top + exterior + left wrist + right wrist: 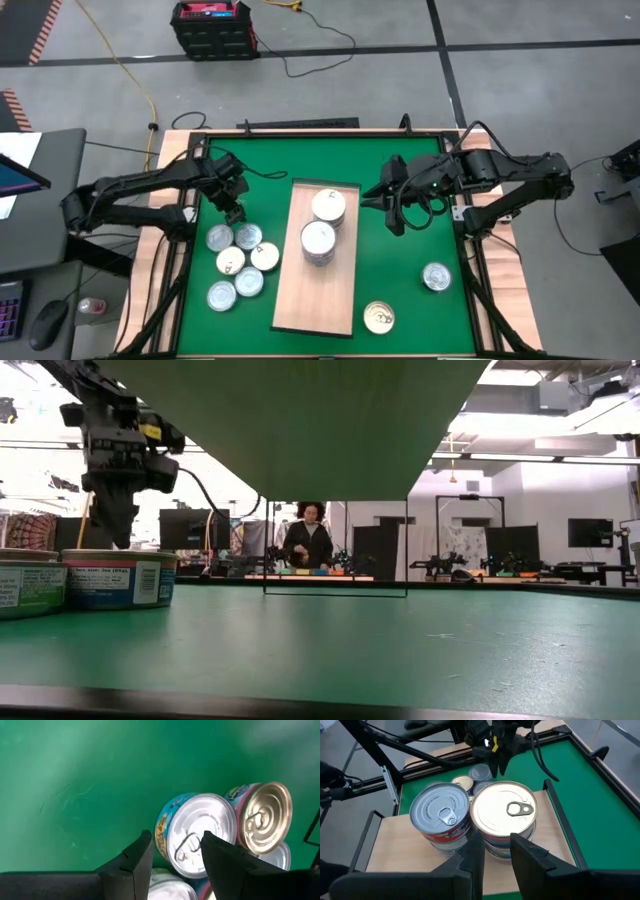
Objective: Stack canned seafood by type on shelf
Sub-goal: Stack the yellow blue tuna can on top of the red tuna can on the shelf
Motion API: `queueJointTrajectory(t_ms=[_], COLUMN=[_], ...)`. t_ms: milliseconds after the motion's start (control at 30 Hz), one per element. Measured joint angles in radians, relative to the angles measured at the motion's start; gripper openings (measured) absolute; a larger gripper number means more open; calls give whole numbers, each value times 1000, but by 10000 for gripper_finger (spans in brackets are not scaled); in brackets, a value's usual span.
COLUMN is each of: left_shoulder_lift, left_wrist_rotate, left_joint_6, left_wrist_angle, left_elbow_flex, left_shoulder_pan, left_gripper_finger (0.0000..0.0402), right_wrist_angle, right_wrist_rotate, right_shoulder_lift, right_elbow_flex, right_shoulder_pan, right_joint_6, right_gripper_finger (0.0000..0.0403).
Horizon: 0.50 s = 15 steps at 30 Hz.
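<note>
The green mat (400, 280) fills the table, and the shelf (300, 290) lies at its middle with its long axis running from the far rim toward the near one; two stacks of tins (322, 225) stand on its far half, touching, lids up. A loose cluster of tins (238, 262) sits on the mat just left of the shelf; a silver tin (436, 277) and a gold-topped tin (379, 318) lie apart on the right. The left gripper (234, 212) hangs just above the cluster's far edge — nearer to it than the right arm; its fingers (137, 857) stand spread, empty, straddling a blue-banded silver tin (200, 835) below. The right gripper (396, 215) waits beside the shelf's stacks, fingers parted, holding nothing. Round and upright, the tins favour no grasp direction — judged, a straight descent suffices.
</note>
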Motion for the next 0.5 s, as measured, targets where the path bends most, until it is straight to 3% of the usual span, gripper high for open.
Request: queueJointTrajectory(t_ms=[500], left_shoulder_lift=[170], left_wrist_rotate=[19], left_joint_6=[70], left_wrist_angle=[53], left_elbow_flex=[0], left_shoulder_pan=[-11], left_gripper_finger=[155], right_wrist_angle=[-2], right_wrist_rotate=[0], right_shoulder_lift=[0], right_elbow_flex=[0], right_shoulder_pan=[-4], right_joint_6=[-3], right_gripper_finger=[118])
